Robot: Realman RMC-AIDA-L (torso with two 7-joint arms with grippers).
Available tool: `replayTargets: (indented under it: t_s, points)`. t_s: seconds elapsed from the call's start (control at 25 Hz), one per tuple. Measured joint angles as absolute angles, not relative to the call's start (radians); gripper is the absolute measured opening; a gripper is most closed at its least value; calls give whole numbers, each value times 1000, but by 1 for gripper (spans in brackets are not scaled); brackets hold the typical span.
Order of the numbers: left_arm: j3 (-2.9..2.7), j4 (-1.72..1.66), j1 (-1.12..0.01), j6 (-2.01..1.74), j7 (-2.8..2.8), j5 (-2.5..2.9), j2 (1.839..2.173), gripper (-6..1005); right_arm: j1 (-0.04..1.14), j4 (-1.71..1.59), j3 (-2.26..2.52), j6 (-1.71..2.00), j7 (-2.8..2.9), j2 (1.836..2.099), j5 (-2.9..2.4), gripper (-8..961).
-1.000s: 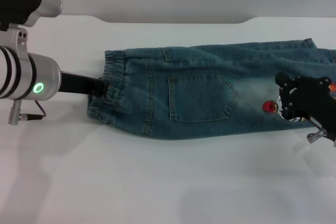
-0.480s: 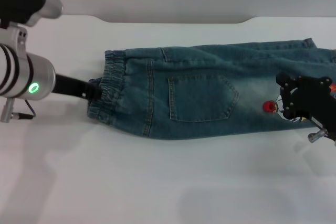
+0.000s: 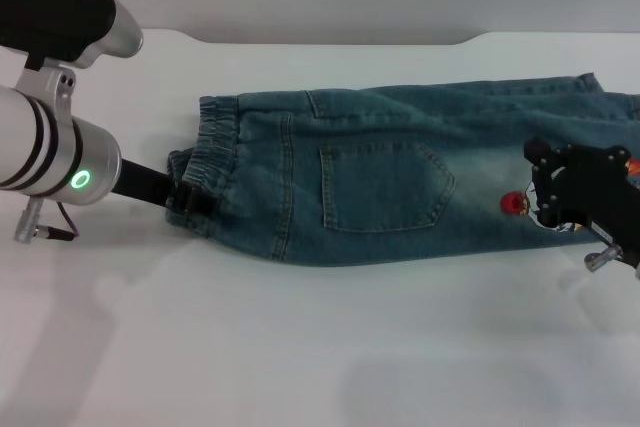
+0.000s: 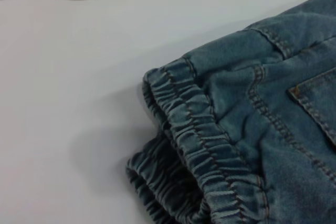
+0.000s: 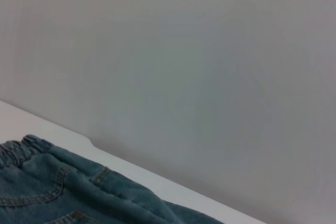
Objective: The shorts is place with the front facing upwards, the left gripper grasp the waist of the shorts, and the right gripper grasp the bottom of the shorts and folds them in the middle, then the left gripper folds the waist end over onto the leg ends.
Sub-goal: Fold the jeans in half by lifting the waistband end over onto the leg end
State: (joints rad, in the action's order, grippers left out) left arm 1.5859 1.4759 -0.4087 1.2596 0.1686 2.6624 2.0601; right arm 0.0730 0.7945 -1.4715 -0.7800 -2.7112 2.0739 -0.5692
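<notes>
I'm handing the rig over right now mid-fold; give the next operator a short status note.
Left claw: at the waist on the shorts' left end, tip in the gathered band; grip not confirmable.
Right claw: above the leg-end side of the shorts, near the red patch; open or shut unclear.
Shorts: lying lengthwise on the white table, already folded in half along their length, pocket up, waist left, leg ends right.
Done: the middle fold.
Left: confirm the left claw's hold, then carry the waist over onto the leg ends.
</notes>
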Motion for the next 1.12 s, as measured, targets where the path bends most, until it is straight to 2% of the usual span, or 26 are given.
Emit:
replayTargets:
  t_s: [0.04, 0.24, 0.44, 1.12]
  points:
    - [1586, 1471, -411, 1258, 170, 2663, 2060, 483, 73, 794, -1471, -780, -2711, 2074, -569, 0]
    - [1586, 1431, -428, 1237, 175, 2667, 2059, 745, 74, 793, -1468, -779, -2710, 2074, -569, 0]
    - [1588, 1386, -446, 1203, 197, 2666, 2060, 852, 74, 793, -1468, -779, -2709, 2074, -569, 0]
    - [1588, 1281, -492, 1187, 199, 2653, 2062, 848, 66, 801, -1466, -783, -2707, 2074, -569, 0]
